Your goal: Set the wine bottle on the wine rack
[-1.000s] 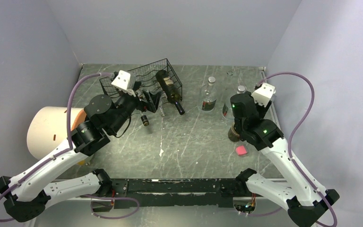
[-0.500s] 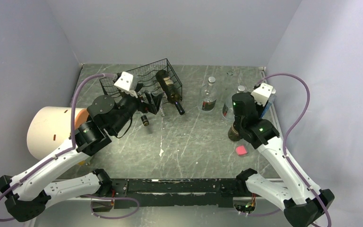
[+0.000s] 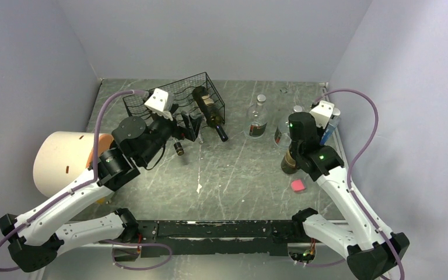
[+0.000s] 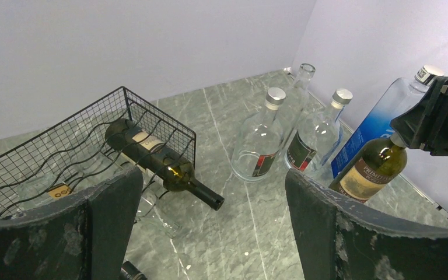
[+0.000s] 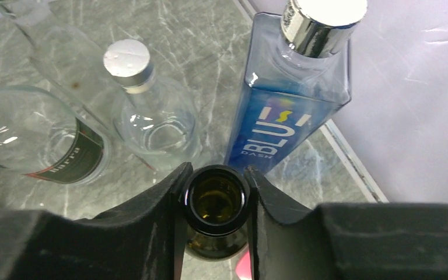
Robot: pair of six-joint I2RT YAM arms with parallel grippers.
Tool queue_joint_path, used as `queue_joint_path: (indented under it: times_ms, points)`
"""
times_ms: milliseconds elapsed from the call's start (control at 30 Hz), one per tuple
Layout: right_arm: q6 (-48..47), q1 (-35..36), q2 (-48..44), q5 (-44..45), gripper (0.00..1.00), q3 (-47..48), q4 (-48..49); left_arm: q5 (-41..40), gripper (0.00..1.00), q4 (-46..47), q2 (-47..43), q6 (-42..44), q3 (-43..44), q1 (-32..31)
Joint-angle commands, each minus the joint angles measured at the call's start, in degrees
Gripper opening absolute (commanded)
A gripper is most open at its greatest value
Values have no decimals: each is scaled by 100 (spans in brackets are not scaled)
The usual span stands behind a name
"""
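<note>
My right gripper (image 3: 292, 153) sits over the upright dark wine bottle (image 3: 288, 164), near a pink block (image 3: 297, 185). Meanwhile my left gripper (image 3: 188, 125) hangs in front of the wine rack (image 3: 178, 87), second bottle (image 3: 209, 111) lying in it.

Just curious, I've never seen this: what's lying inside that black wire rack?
One dark wine bottle lies on its side in the rack, neck poking out. The left fingers hide the rack's near part, so more may be there.

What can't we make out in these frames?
Green glass wine bottle: base hidden, by right gripper in right wrist view, the arm in top view, left gripper in left wrist view.
Black wire-mesh wine rack: near end behind the same gripper.
Small dark bottle: cut off by left wrist view's bottom edge.
</note>
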Motion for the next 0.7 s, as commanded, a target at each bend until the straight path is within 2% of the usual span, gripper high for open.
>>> queue_joint_path:
  times_ms: [0,133,167,433,667]
  points:
    - [-170,-53,33,-144,33,11,83,81,95,59,20,-20,-31,36]
    - [-262,-58,-5,-529,10,283,-62,-114,98,257,73,9,-151,32]
    - [-290,-58,-34,-662,8,373,-98,-107,98,332,88,47,-196,35]
    - [-476,-58,-348,-2189,0,738,-96,806,100,1522,276,369,-1048,29]
    - [-724,-58,-390,-3647,0,679,199,1974,100,2387,732,349,-2048,24]
